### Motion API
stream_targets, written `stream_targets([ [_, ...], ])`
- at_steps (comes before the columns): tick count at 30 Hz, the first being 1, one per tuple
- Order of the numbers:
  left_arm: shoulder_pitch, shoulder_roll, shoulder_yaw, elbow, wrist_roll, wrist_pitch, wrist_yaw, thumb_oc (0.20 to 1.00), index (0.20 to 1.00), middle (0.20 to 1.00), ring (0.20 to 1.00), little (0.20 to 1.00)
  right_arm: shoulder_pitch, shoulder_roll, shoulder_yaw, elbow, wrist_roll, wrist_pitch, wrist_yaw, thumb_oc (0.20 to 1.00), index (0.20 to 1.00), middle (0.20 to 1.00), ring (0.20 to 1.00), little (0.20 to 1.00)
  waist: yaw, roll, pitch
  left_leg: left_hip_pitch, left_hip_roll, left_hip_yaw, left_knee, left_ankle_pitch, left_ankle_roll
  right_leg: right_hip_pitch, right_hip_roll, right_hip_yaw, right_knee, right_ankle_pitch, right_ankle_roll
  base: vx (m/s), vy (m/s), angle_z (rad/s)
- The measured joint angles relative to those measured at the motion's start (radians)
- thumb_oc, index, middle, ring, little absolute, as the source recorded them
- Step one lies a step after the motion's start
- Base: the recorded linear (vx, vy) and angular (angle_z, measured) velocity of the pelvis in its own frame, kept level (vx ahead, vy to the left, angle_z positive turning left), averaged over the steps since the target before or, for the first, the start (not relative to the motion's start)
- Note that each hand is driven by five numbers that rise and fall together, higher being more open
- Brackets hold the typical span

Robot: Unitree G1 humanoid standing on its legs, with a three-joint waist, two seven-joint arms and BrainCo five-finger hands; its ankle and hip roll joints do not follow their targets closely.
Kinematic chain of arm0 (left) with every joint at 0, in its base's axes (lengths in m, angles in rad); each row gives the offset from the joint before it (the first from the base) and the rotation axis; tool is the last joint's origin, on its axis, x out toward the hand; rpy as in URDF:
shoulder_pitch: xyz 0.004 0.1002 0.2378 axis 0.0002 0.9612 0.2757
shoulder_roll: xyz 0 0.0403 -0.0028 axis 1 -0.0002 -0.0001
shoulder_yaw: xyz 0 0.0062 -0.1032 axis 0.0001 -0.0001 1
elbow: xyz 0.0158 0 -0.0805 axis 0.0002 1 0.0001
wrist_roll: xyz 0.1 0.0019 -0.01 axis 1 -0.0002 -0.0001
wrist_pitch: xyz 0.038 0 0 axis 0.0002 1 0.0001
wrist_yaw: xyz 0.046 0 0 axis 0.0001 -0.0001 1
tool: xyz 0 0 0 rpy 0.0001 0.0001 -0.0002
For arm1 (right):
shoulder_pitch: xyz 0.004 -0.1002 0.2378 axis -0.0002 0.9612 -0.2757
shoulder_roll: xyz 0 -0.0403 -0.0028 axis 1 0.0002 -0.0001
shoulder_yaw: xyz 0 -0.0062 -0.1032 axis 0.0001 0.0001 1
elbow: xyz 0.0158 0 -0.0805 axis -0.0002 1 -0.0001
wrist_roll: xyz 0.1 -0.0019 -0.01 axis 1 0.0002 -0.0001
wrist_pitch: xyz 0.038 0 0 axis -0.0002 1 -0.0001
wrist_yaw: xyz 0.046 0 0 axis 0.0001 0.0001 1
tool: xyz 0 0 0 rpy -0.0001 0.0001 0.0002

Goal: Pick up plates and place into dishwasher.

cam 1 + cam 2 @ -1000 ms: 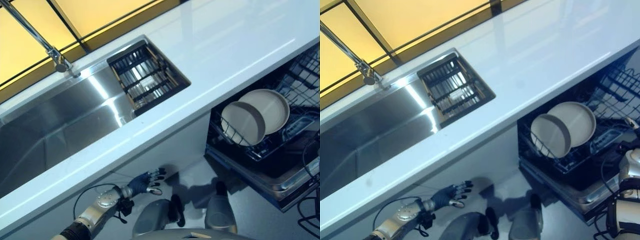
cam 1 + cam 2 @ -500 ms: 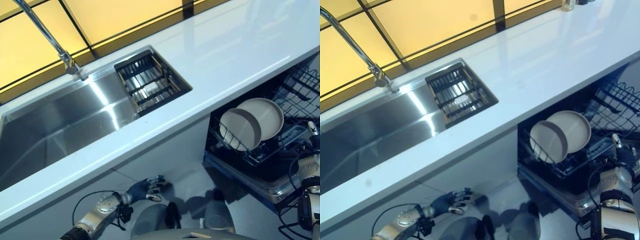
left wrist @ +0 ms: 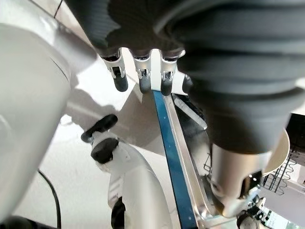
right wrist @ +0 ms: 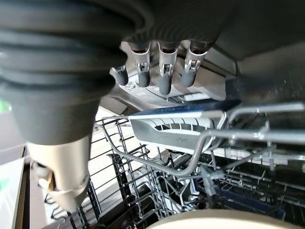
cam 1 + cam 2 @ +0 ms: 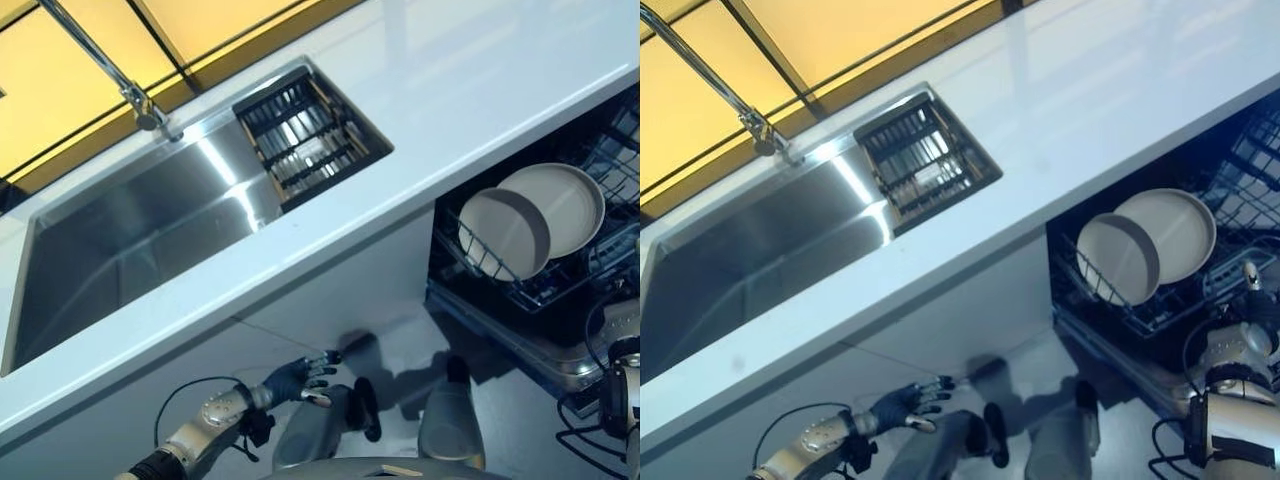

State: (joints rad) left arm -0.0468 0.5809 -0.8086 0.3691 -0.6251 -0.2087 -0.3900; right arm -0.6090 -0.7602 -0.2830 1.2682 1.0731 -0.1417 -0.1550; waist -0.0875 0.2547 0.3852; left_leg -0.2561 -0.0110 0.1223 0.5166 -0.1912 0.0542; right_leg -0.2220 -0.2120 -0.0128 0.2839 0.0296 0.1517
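Two pale round plates (image 5: pixel 505 233) (image 5: pixel 560 205) stand upright, one overlapping the other, in the dark wire rack (image 5: pixel 480 272) of the open dishwasher below the counter. My right hand (image 5: pixel 1252 303) hangs just to the right of the rack's front corner; its straight fingers (image 4: pixel 162 71) hold nothing, and past them a plate rim (image 4: pixel 224 219) shows. My left hand (image 5: pixel 295 378) hovers low under the counter edge, far left of the plates, with its fingers (image 3: pixel 140 76) spread and empty.
A white countertop (image 5: pixel 450 100) runs across above the dishwasher. It holds a steel sink (image 5: pixel 130 240) with a dark slatted drainer basket (image 5: pixel 305 145) and a tall faucet (image 5: pixel 110 75). The dishwasher door's blue edge (image 3: pixel 169 157) lies near the floor.
The camera has shifted, so the whole picture has moved. The plates stay in the rack. The left hand stays low under the counter and the right hand stays beside the rack.
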Motion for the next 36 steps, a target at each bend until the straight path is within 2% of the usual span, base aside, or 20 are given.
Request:
stream_targets([
  [4,-0.037,0.002,0.000,-0.001,-0.036,-0.012,0.009,1.000,1.000,1.000,1.000,1.000,-0.005,0.000,0.002,0.016,0.062,0.018,0.039,1.000,1.000,1.000,1.000,1.000,0.020,0.000,0.032,-0.022,-0.002,-0.008,0.009,0.006,-0.006,-0.029,-0.002,-0.003,0.033,-0.014,-0.004,-0.03,0.025,0.07],
  [9,-0.060,0.011,-0.013,-0.001,-0.049,-0.033,0.027,1.000,1.000,1.000,1.000,1.000,-0.040,-0.006,0.002,0.042,0.106,0.019,0.045,1.000,1.000,1.000,1.000,1.000,0.021,-0.001,0.063,-0.043,-0.005,-0.019,0.019,0.008,-0.005,-0.051,-0.005,-0.015,0.061,-0.025,-0.007,-0.03,0.045,0.06],
  [19,-0.063,0.011,-0.016,-0.013,-0.068,-0.053,0.041,1.000,1.000,1.000,1.000,1.000,-0.075,-0.009,0.007,0.049,0.168,0.018,0.035,1.000,1.000,1.000,1.000,1.000,0.023,0.002,0.072,-0.066,-0.007,-0.036,0.017,0.015,-0.008,-0.064,-0.005,-0.026,0.063,-0.026,-0.008,0.00,0.037,0.04],
  [27,-0.077,0.027,-0.015,-0.029,-0.078,-0.061,0.069,1.000,1.000,1.000,1.000,1.000,-0.107,-0.007,0.006,0.051,0.297,0.009,0.015,1.000,1.000,1.000,1.000,1.000,0.058,-0.028,0.093,-0.108,-0.004,-0.078,0.012,0.040,-0.024,-0.096,0.005,-0.055,0.081,-0.036,-0.025,-0.03,-0.028,0.13],
  [36,-0.088,0.074,0.009,-0.041,-0.078,-0.060,0.078,1.000,1.000,1.000,1.000,1.000,-0.202,-0.007,0.010,0.049,0.301,-0.010,0.020,1.000,1.000,1.000,1.000,1.000,0.108,-0.058,0.113,-0.130,0.006,-0.121,0.004,0.055,-0.034,-0.094,0.035,-0.065,0.061,-0.035,-0.039,-0.02,-0.024,0.09],
])
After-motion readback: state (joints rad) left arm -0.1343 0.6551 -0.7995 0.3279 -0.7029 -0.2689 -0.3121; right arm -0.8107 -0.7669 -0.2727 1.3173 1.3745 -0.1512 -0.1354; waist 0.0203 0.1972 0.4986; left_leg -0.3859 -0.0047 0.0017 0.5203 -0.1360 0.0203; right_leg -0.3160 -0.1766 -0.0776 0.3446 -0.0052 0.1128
